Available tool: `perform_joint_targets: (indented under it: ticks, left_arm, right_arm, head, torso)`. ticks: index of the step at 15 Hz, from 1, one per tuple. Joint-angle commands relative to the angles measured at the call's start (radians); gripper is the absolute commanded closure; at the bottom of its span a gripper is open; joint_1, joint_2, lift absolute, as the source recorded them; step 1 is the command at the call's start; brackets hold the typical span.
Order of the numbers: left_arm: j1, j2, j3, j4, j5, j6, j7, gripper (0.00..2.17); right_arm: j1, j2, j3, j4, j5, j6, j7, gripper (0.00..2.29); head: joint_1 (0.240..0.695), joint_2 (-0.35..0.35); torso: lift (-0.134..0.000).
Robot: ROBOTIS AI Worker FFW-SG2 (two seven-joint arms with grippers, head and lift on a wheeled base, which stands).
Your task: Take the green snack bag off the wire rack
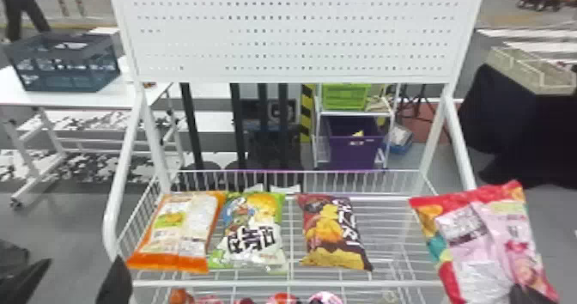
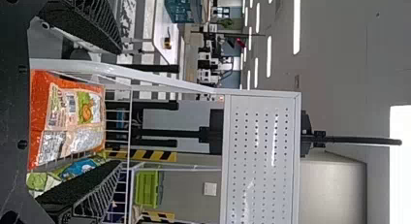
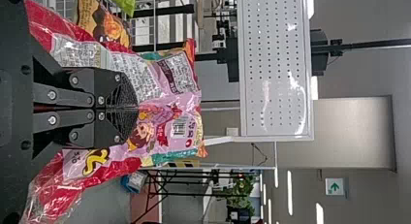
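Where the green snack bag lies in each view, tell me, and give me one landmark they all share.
Head view: green snack bag on the wire rack, between the orange bag and the brown bag.
Left wrist view: beside the orange bag, partly behind a finger of the left tool.
Right wrist view: a green corner, next to the brown bag.
Shared landmark: the white perforated board.

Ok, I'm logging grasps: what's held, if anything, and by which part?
The right gripper holds the pink and red snack bag by the middle of its near face; the left gripper is empty.
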Motion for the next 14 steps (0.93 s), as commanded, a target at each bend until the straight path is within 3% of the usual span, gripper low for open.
perform_joint_targets:
  ticks: [1,12,14]
  left_arm:
    - [0.0,0.0,0.0,0.0,0.0,0.0,0.0,0.08]
    - [-0.041,0.005,-0.028,0.029,0.012,0.006,-0.008,0.08]
    - [-0.149,0.052,-0.14,0.075,-0.005,0.086,0.018,0.08]
  right_arm:
    - [0.001,0.0,0.0,-0.001,0.0,-0.001,0.0,2.25]
    - [-0.002,0.0,0.0,0.002,0.002,-0.001,0.0,2.25]
    - [-0.004,0.0,0.001,0.004,0.003,-0.001,0.0,2.25]
  head:
    - [0.499,0.0]
    - [0.499,0.0]
    - [0.499,0.0]
  torso:
    - [0.0]
    - [0.0]
    - [0.0]
